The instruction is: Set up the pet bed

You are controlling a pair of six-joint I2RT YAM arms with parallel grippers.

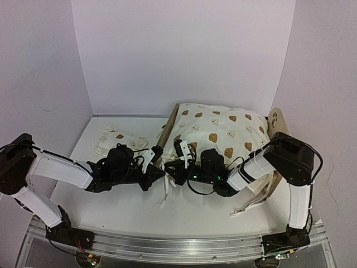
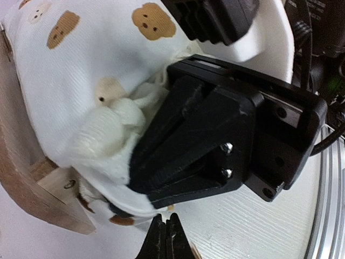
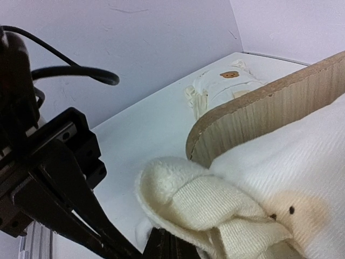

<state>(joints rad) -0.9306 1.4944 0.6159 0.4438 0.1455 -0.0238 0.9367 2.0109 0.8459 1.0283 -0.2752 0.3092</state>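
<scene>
The pet bed point(image 1: 277, 118) is a light-wood frame at centre right, with a paw cutout in its headboard. Its low end board point(image 3: 259, 116) shows at the left. A cream bear-print cushion point(image 1: 217, 131) lies on it and hides the base. My right gripper point(image 1: 177, 166) is at the cushion's near left corner. Its jaws point(image 3: 167, 247) are shut on the ruffled edge point(image 3: 178, 199), which folds over the fingertips. My left gripper point(image 2: 166, 229) is shut just below that corner, facing the right gripper, and I see nothing pinched between its tips.
A small bear-print pillow point(image 1: 114, 139) lies on the white table at the left, behind my left arm. A cream tie point(image 1: 165, 192) hangs from the cushion corner onto the table, and more ties point(image 1: 251, 204) trail at the near right. Grey walls close in on three sides.
</scene>
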